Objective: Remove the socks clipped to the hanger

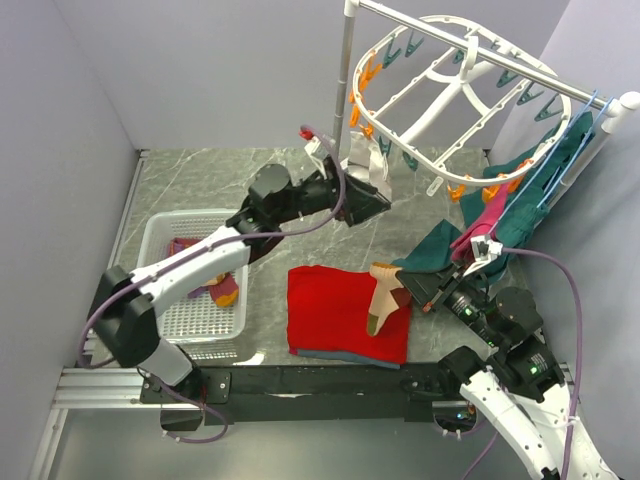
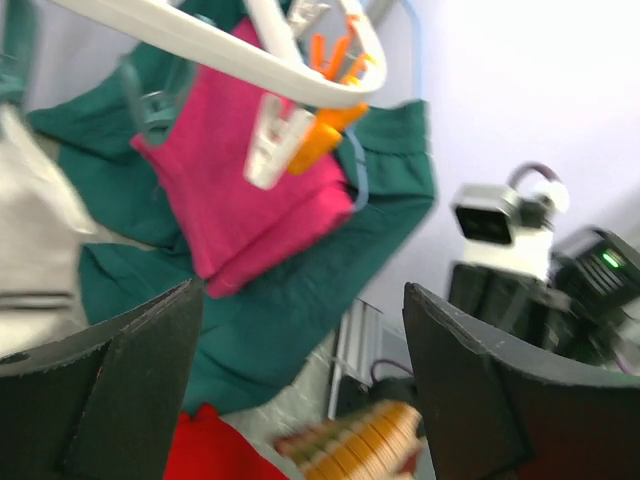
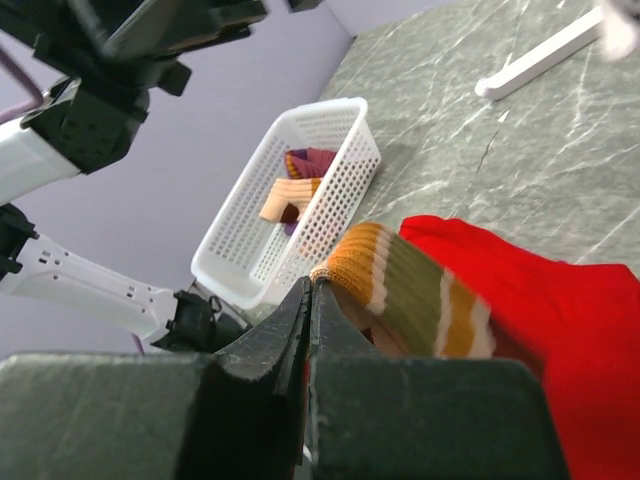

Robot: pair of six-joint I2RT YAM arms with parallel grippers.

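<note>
Here the right claw (image 3: 312,292) is clenched on the cuff of the tan-brown striped sock (image 3: 425,300), holding it over the red cloth (image 1: 325,310) that lies on the counter (image 1: 200,180) — well clear of the hanger (image 1: 450,90). The left claw (image 2: 300,385) is spread wide with nothing between its fingers. It is raised beside a whitish-grey sock (image 1: 368,176) that seems to hang clipped under the hanger's rim, though the wrist view is blurred. Maroon socks (image 1: 222,290) lie in the white slotted basket (image 1: 150,235).
</note>
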